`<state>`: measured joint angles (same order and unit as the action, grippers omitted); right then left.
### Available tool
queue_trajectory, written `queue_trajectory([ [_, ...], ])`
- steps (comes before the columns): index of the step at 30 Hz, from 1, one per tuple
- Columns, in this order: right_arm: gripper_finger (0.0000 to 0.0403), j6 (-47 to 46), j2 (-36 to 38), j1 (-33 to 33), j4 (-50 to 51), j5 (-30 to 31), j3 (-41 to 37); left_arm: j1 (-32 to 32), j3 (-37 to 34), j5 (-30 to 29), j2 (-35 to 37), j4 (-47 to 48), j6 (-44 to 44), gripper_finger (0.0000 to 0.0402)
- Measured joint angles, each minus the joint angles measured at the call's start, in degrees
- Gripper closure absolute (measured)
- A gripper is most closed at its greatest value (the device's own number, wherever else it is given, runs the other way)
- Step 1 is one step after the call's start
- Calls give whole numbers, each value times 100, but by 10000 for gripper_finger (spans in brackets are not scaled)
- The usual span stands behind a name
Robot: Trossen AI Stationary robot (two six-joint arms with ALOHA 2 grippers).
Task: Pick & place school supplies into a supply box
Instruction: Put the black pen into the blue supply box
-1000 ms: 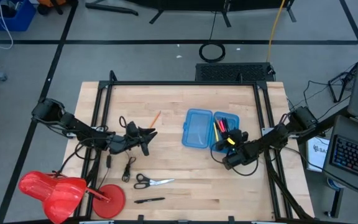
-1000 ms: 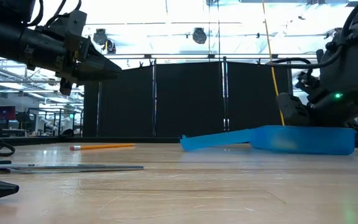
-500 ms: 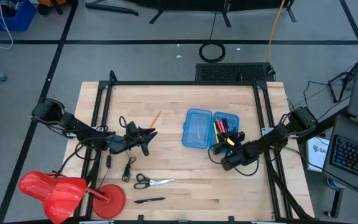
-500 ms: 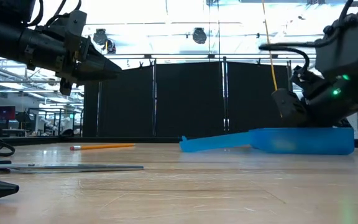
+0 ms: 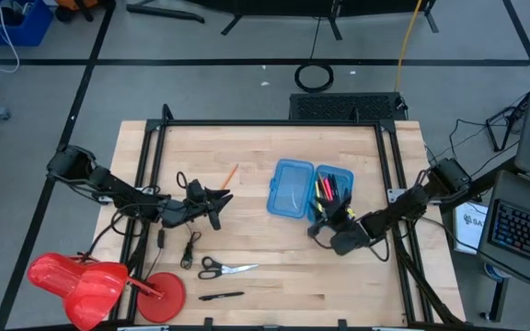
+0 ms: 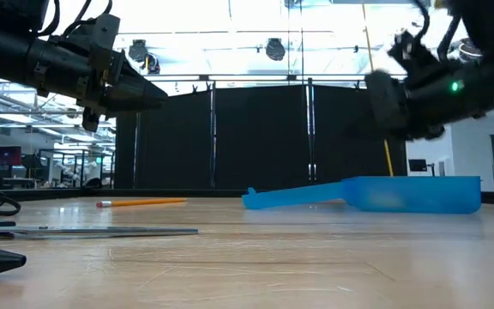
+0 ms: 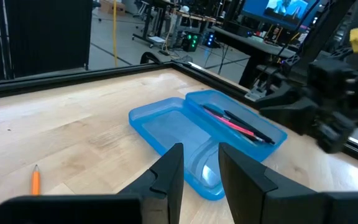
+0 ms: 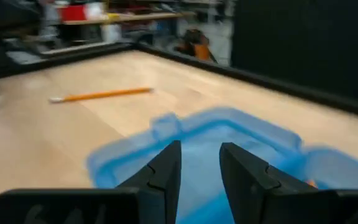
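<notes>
Right gripper (image 5: pixel 318 223): your jaws stand parted, empty, beside the supply box (image 5: pixel 292 191).
Left gripper (image 5: pixel 217 203): your jaws parted, empty, near the orange pencil (image 5: pixel 230 173).

From table height the right arm's tool (image 6: pixel 418 94) is smeared with motion, so its fingers cannot be made out there. The translucent blue plastic hinged supply box (image 8: pixel 229 155) is blurred in the right wrist view, and its contents there are unreadable. From above, the pens and markers in the box's right half (image 5: pixel 331 188) are too small to count. The red plastic object (image 5: pixel 81 280) is cut off by the bottom edge.
</notes>
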<state>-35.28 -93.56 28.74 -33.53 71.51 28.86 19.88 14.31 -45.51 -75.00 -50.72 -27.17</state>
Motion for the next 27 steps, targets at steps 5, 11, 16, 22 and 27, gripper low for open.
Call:
queue_trajectory([
  [5,305,1952,2,58,-1539,-1434,0,0,0,-1,0,-2,6,298],
  [11,305,2737,2,-269,-2486,-4139,0,-4,0,-5,0,-7,27,298],
  [16,305,2671,2,-575,-2624,-5182,0,-4,0,-100,0,-7,45,298],
  [22,305,2465,-42,-709,-2558,-5231,0,-4,0,-305,0,-4,117,298],
  [27,305,2639,-42,-729,-2562,-5235,0,-83,2,-293,2,-57,112,298],
])
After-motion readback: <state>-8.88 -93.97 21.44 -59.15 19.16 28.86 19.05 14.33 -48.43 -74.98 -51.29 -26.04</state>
